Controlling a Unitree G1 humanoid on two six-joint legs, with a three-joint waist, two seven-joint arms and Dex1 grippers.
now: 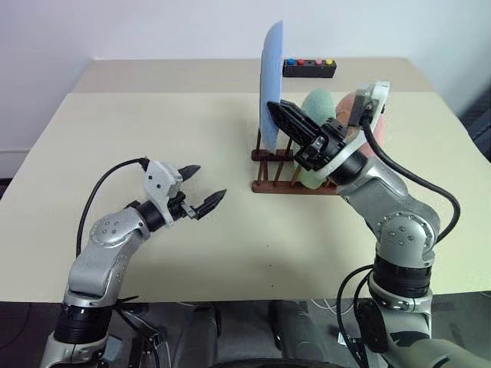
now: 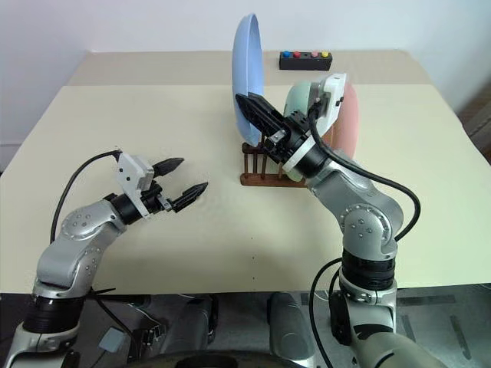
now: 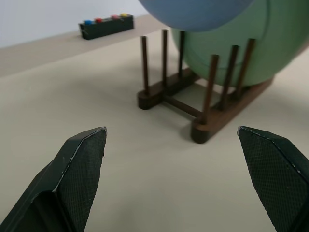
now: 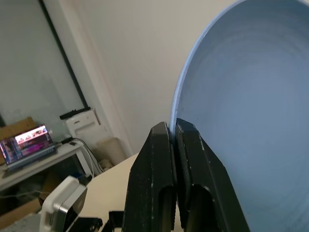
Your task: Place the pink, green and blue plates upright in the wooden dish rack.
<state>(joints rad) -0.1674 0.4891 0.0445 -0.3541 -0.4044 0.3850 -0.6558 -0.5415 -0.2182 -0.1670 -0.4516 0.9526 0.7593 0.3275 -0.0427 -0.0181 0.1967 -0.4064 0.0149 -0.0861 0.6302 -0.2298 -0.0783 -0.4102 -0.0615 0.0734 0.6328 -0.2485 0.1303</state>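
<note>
Right gripper point(image 4: 173, 126) pinches the blue plate point(image 1: 272, 80) rim, upright above the wooden dish rack point(image 1: 295, 175); its arm hides most of the pink plate point(image 2: 349, 123), apparently racked to the right of the green plate point(image 3: 251, 43). Left gripper point(image 1: 201, 188) hangs wide apart, empty, over the table point(image 1: 115, 130).

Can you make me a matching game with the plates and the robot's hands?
Things:
1. blue plate
2. green plate
3. left gripper
4. button box

States or places:
A. open, over bare table
B. standing in the rack, to the right of the blue one
C. pinched at its rim by the right gripper
D. at the far edge of the table

Pairs: 1-C, 2-B, 3-A, 4-D
</note>
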